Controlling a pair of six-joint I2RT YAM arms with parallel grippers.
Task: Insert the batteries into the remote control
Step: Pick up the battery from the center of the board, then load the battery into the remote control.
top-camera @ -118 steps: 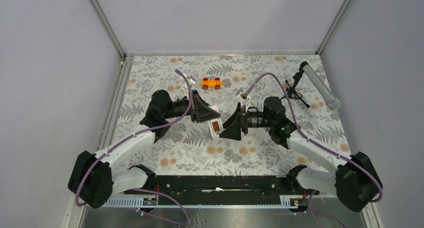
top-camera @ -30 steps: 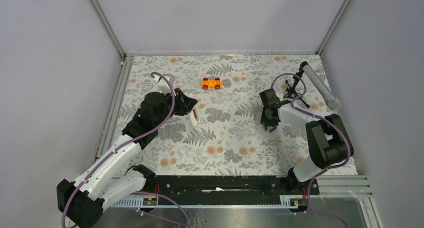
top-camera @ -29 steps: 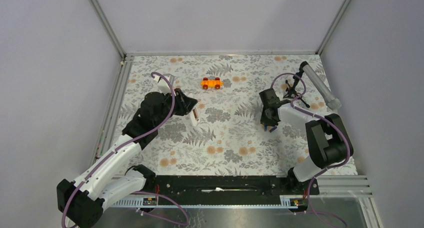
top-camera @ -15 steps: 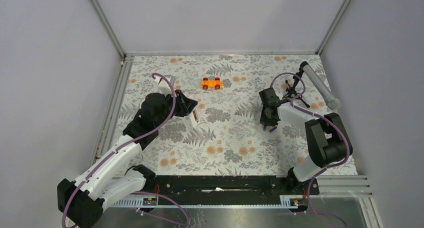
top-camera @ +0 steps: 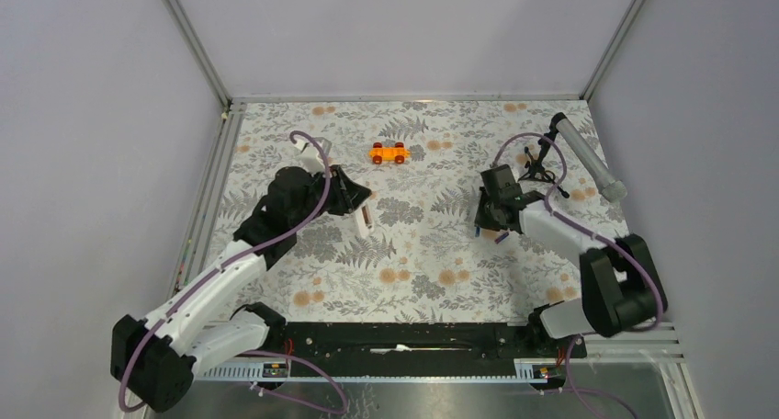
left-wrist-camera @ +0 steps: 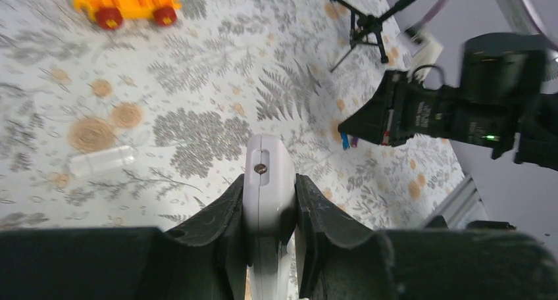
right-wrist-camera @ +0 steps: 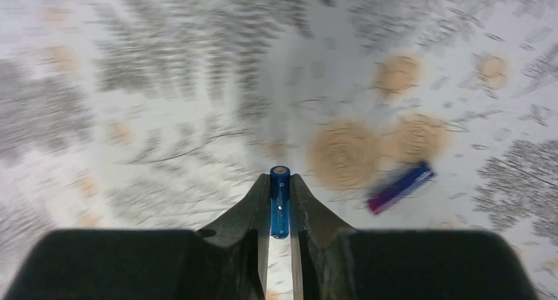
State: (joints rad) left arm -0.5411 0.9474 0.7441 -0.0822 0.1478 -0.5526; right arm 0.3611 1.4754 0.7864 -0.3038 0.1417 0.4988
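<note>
My left gripper is shut on the slim white remote control, held on edge above the floral mat, its end with a small dark window pointing away from the wrist. From above, the remote control hangs just under the left gripper. My right gripper is shut on one blue battery, which stands lengthwise between the fingers. The other battery, blue with a reddish end, lies on the mat just to the right. From above, this battery lies beside the right gripper.
An orange toy car sits at the back middle. A grey tube on a black tripod stands at the back right. A small clear plastic piece lies on the mat left of the remote. Grey walls enclose the mat.
The right gripper has closed on one battery, and the right arm's elbow has swung out to the right. The left gripper has shifted slightly right with the remote.
</note>
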